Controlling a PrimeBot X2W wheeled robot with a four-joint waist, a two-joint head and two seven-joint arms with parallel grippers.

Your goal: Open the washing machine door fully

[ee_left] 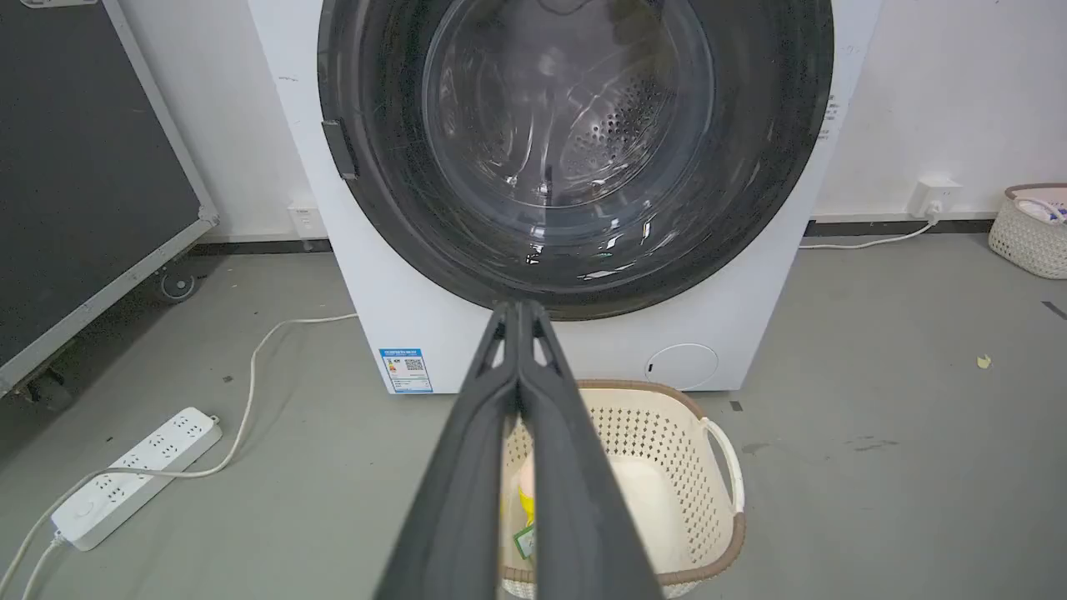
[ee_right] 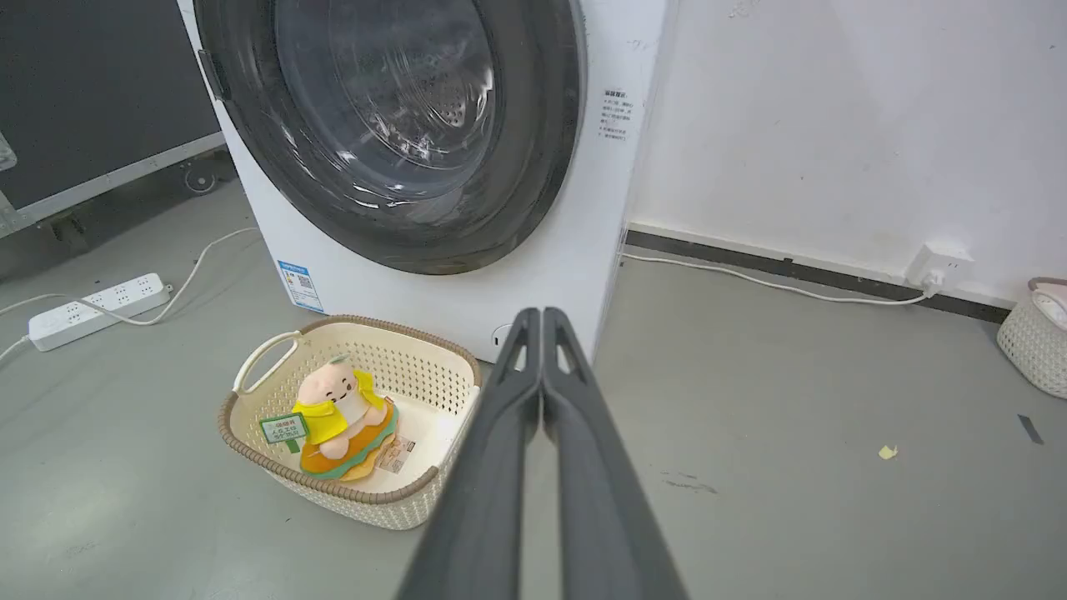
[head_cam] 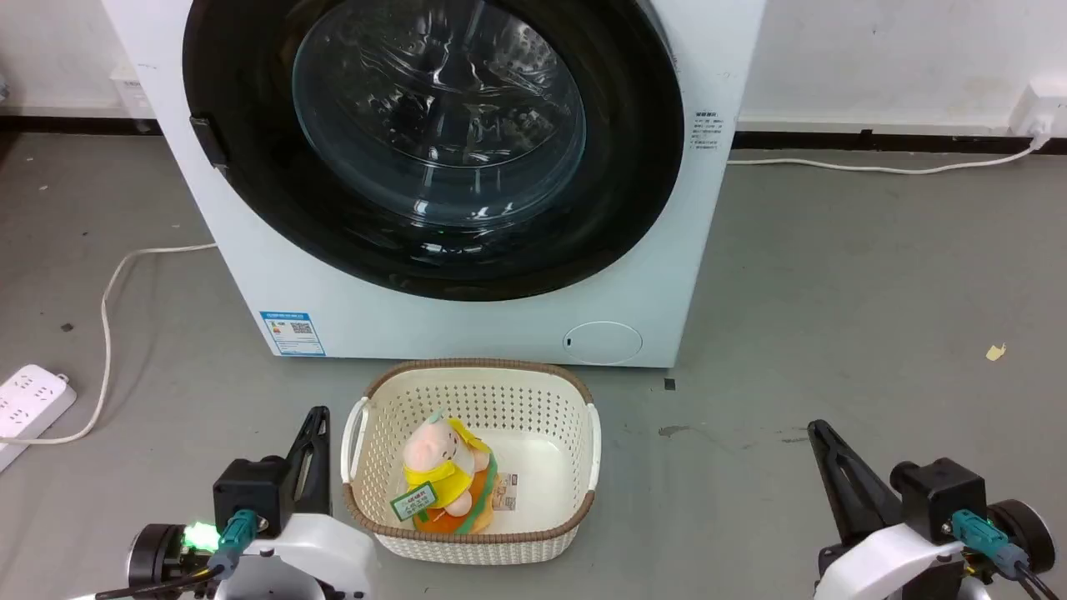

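Left claw point(ee_left: 518, 310) sits closest to the lens in the left wrist view: both dark fingers pressed together, tips meeting, nothing between them. Right claw point(ee_right: 542, 313) is the same, fingers together and empty. In the head view they sit low at the bottom corners, left claw beside the basket point(head_cam: 475, 367), right claw over bare floor, well apart from everything.

Surface: grey floor point(head_cam: 834, 275), scuffed, with a small yellow scrap point(head_cam: 994, 352) on my right. Behind is a white wall point(head_cam: 875, 50) with a dark skirting strip. The white washing machine point(head_cam: 350, 300) stands on the floor against the wall. Across its front is the washing machine door point(head_cam: 433, 142), glossy black rim and clear bulging glass, lying flush with the front, shut. There is a handle notch point(head_cam: 208, 142) on its left edge and a small round flap point(head_cam: 602, 342) at the panel's lower right. The cream perforated basket is just in front of the machine, with a plush toy point(head_cam: 442, 471) in yellow inside. A power strip point(head_cam: 29, 404) lies on the floor at my left, its white cable point(head_cam: 108, 308) running toward the machine.

Cut off or unclear: the door's top runs past the frame edge. The blue label point(head_cam: 292, 333) text is too small to read. In the left wrist view my fingers cover most of the toy.

Extra per view: the left wrist view adds a dark wheeled panel point(ee_left: 75, 167) left of the machine. The wrist views add a second basket point(ee_right: 1032, 342) by the wall, cropped at the edge.
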